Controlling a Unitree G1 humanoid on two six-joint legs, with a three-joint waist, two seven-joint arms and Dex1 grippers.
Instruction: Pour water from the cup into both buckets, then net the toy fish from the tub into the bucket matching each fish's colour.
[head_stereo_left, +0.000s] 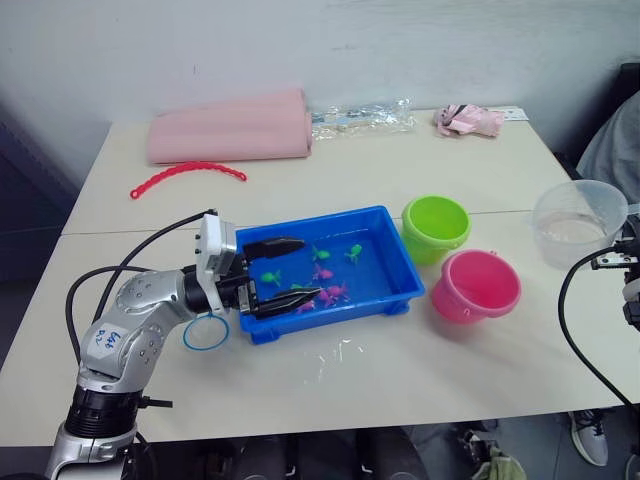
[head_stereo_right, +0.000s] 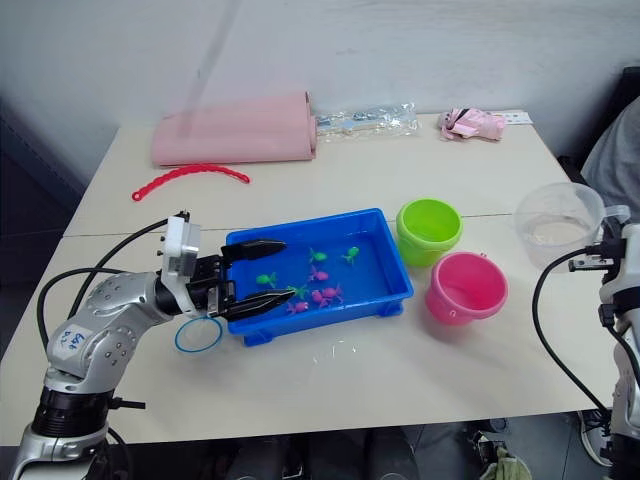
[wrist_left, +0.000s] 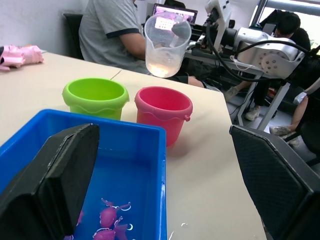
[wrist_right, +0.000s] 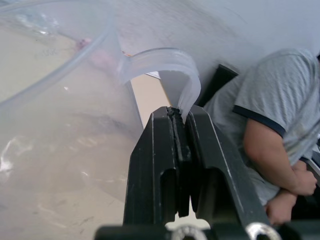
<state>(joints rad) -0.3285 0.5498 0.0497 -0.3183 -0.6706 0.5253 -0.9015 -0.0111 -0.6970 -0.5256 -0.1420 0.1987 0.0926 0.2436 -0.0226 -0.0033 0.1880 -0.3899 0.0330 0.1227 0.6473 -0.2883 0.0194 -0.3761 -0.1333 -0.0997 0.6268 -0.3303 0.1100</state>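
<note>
The right gripper (wrist_right: 176, 117) is clamped on the thin handle of the cup (head_stereo_left: 578, 222), so that the cup is carried upright, off the surface (head_stereo_left: 400, 380), out beside the pink bucket (head_stereo_left: 476, 285); a little water is seen in its bottom. Held level in this way, nothing is spilled while the cup is clear of the buckets. Whether water already lies in either bucket cannot be told.

The left gripper (head_stereo_left: 282, 272) is spread wide and holds nothing; its two black fingers are reached over the near end of the tub (head_stereo_left: 395, 290), above the toy fish (head_stereo_left: 322, 272), green and pink, which lie scattered in the shallow water. The net (head_stereo_left: 205, 333) lies flat on the surface just under that wrist, beside the tub, within easy reach but not grasped.

The green bucket (head_stereo_left: 435, 226) and the pink bucket stand close together at the far end of the tub, presumably so that each netted fish need be carried only a short way.
</note>
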